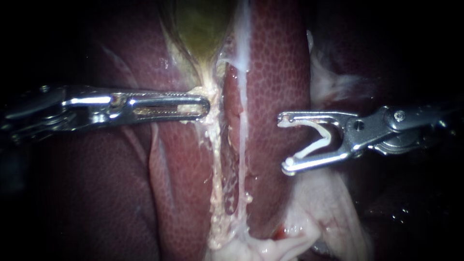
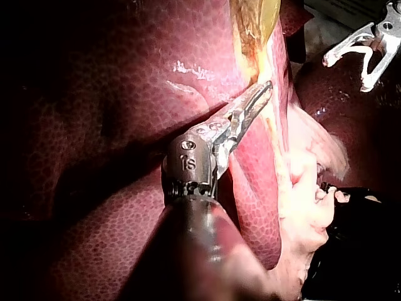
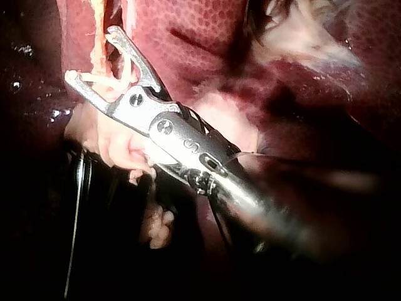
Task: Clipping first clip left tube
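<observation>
The greenish gallbladder [image 1: 203,24] narrows downward into two pale strands on the liver [image 1: 275,72]. These are the yellowish left tube [image 1: 216,159] and the whiter right tube [image 1: 242,121]. My left instrument [image 1: 205,105] comes in level, its jaws shut on pale tissue at the gallbladder's neck, above the left tube; the left wrist view shows the same grip [image 2: 263,91]. My right instrument [image 1: 285,142] stands to the right of both tubes, not touching them. Its jaws are spread wide, with a white V-shaped clip [image 1: 314,140] seated between them. In the right wrist view its jaws [image 3: 91,53] hold the clip [image 3: 116,81].
Pale fatty tissue [image 1: 319,212] bunches below the right instrument and along the liver's right edge [image 1: 328,82]. Dark liver lobes [image 1: 96,193] lie under the left instrument's shaft. A small red spot [image 1: 280,233] sits to the right of where the tubes end.
</observation>
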### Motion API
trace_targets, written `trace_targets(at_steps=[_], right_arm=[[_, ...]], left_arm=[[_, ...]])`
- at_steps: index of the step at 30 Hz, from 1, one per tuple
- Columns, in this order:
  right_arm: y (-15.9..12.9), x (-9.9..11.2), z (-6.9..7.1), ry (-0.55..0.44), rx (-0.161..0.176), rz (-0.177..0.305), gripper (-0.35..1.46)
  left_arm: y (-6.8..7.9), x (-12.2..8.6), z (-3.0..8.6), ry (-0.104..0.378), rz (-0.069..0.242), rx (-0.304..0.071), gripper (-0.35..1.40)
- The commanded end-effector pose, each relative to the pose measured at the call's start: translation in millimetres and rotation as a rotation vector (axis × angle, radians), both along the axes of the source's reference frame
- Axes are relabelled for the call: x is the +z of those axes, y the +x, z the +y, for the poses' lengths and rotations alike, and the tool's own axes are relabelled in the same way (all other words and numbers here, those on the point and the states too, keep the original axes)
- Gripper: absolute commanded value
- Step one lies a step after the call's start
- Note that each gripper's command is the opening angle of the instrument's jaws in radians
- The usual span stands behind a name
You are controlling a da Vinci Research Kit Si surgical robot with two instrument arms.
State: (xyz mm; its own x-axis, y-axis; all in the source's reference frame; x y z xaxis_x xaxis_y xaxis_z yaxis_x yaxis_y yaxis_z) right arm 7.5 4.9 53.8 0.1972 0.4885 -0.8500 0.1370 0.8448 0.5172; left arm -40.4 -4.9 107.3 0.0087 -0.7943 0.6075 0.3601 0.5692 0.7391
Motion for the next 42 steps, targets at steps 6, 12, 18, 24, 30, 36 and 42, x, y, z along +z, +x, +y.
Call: trace_targets(at_steps=[6, 12, 18, 24, 30, 36, 42], right_arm=[[0.0, 0.0, 0.0, 0.000, 0.000, 0.000, 0.60], [-0.1, 0.0, 0.0, 0.000, 0.000, 0.000, 0.60], [-0.1, 0.1, 0.0, 0.000, 0.000, 0.000, 0.60], [0.0, 0.1, 0.0, 0.000, 0.000, 0.000, 0.60], [0.1, 0.1, 0.0, 0.000, 0.001, 0.000, 0.60], [1.0, 0.2, -0.2, -0.002, 0.004, -0.003, 0.60], [3.6, 1.2, -1.1, -0.013, -0.001, 0.004, 0.60]], left_arm=[[0.1, -0.8, -0.1, 0.002, -0.001, 0.000, -0.35], [2.1, -3.6, 1.8, 0.021, -0.004, 0.003, -0.35], [5.2, -6.9, 4.4, -0.006, -0.001, -0.027, -0.35], [6.4, -7.8, 4.9, -0.009, -0.001, -0.039, -0.35], [6.4, -7.8, 4.8, -0.009, 0.000, -0.039, -0.35], [6.4, -7.8, 4.6, -0.010, 0.000, -0.039, -0.35], [6.4, -7.9, 4.4, -0.010, 0.001, -0.040, -0.35]])
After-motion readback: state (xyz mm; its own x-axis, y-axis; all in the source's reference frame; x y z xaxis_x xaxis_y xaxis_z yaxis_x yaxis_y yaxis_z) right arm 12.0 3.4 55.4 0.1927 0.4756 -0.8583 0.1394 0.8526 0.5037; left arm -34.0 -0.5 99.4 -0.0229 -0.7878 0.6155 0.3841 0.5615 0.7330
